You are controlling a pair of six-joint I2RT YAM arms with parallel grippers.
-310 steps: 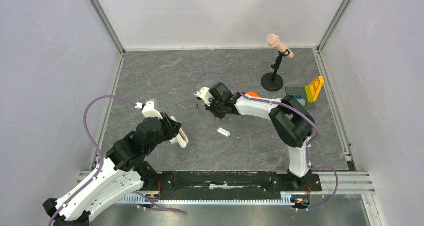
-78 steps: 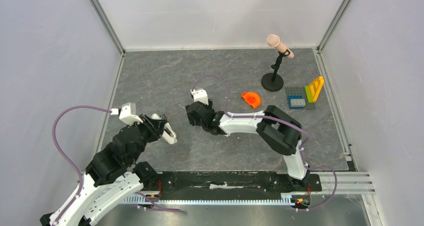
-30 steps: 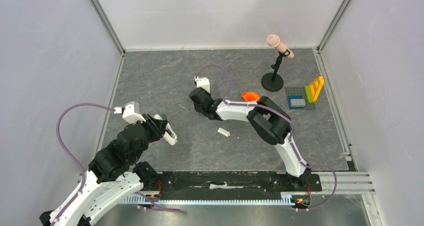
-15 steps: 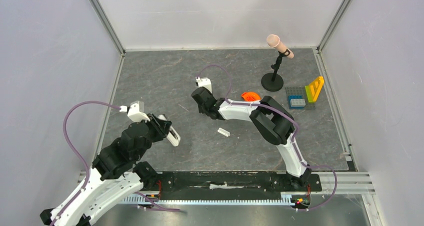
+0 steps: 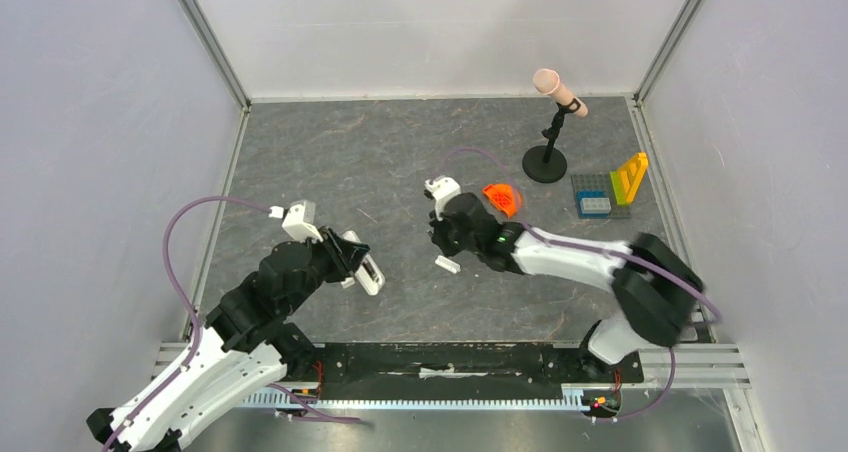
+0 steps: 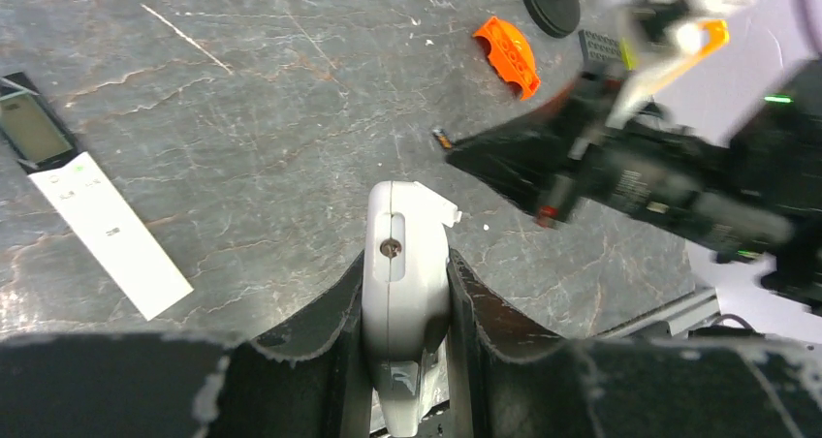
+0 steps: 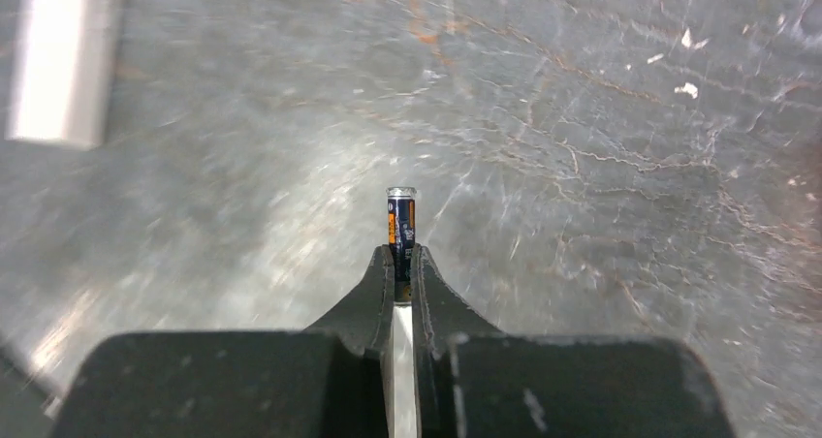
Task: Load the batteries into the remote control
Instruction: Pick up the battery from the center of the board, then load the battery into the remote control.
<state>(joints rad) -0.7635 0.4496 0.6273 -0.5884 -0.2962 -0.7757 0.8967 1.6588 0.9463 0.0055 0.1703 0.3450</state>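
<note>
My left gripper (image 5: 352,255) is shut on the white remote control (image 5: 367,274) and holds it off the table at the left. In the left wrist view the remote (image 6: 402,215) sits edge-on between the jaws of the left gripper (image 6: 405,264). My right gripper (image 5: 440,240) is near the table's middle, right of the remote and apart from it. It (image 7: 400,256) is shut on a dark battery with an orange band (image 7: 400,217), which sticks out past the fingertips. No other batteries show.
A small white piece (image 5: 447,264) lies just below my right gripper. A flat white block with a dark strip (image 6: 97,230) lies on the table left of the remote. An orange piece (image 5: 503,198), a microphone stand (image 5: 546,162) and coloured bricks (image 5: 612,190) stand at the back right.
My right arm has swung right and nearer, carrying the battery from the table's middle-left to just above the small white piece. My left gripper has moved right with the remote.
</note>
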